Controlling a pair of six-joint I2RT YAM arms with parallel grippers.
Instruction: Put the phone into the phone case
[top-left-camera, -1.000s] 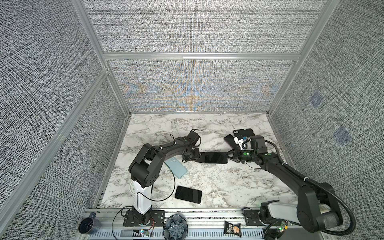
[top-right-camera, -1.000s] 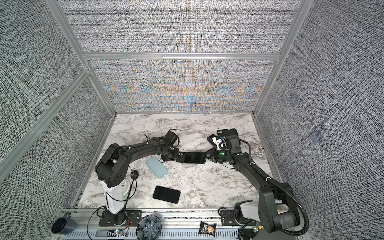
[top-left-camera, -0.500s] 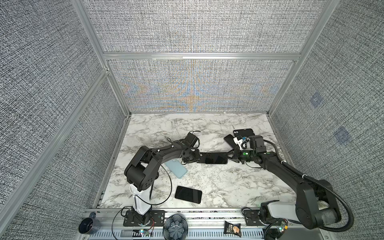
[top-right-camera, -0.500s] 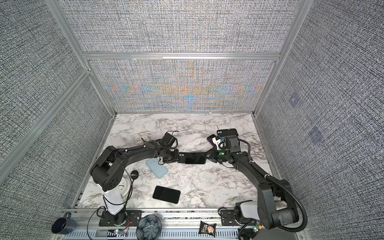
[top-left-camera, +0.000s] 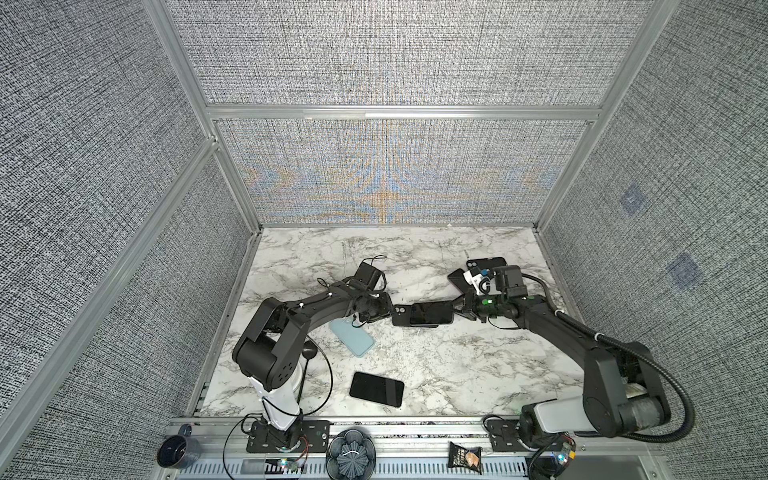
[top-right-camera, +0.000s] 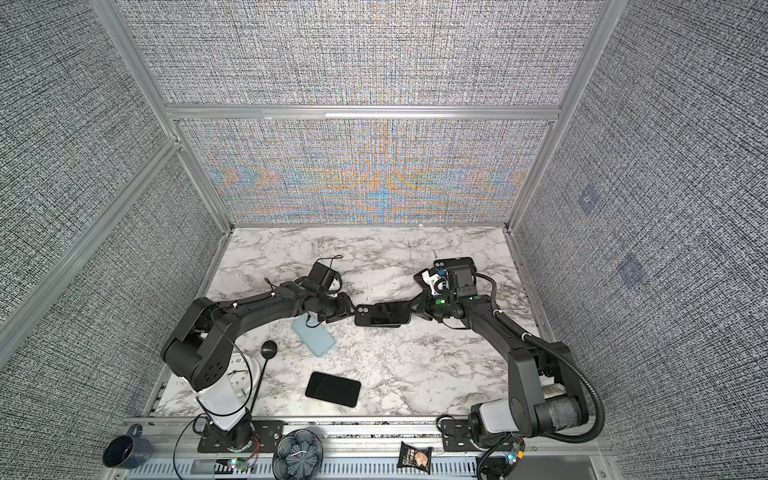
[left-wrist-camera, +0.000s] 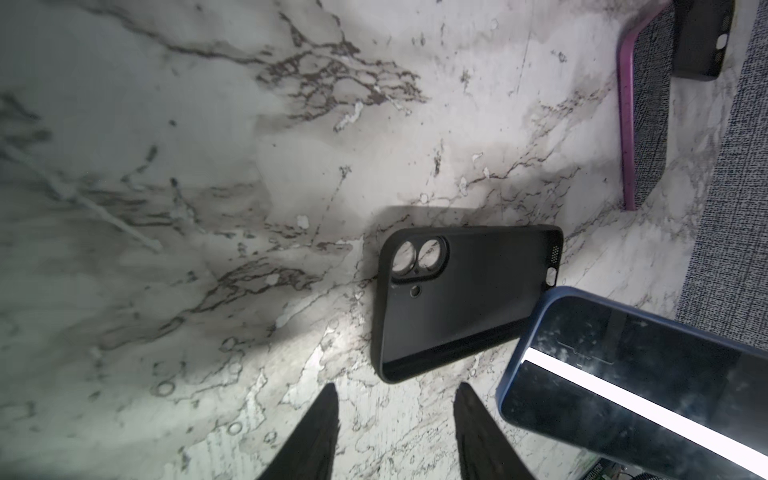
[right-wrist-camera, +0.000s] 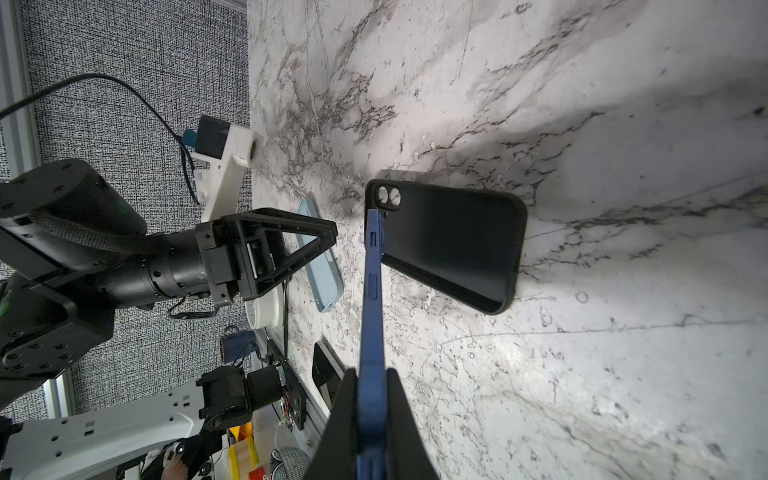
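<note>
A black phone case (top-left-camera: 400, 319) (left-wrist-camera: 465, 299) lies hollow side up on the marble table (top-left-camera: 457, 365), camera cutout toward the left arm. The dark blue phone (top-left-camera: 432, 312) (top-right-camera: 388, 313) (right-wrist-camera: 372, 299) hangs screen up just above the case, covering most of it in both top views. My right gripper (right-wrist-camera: 371, 372) (top-left-camera: 457, 309) is shut on the phone's end. My left gripper (left-wrist-camera: 395, 386) (top-left-camera: 384, 309) is open beside the case's camera end, with only bare marble between its fingers. In the left wrist view the phone (left-wrist-camera: 644, 374) overlaps one far corner of the case.
A light blue case (top-left-camera: 351, 338) lies under the left forearm. Another black phone (top-left-camera: 376, 388) lies near the front edge. A purple-edged phone (left-wrist-camera: 627, 124) and a black case (top-left-camera: 486, 262) lie at the back right. A white clock (top-right-camera: 239, 374) sits at the left arm's base.
My left gripper has opened and let go of the black case's camera end; the case now lies free on the table. The right gripper still holds the phone over it.
</note>
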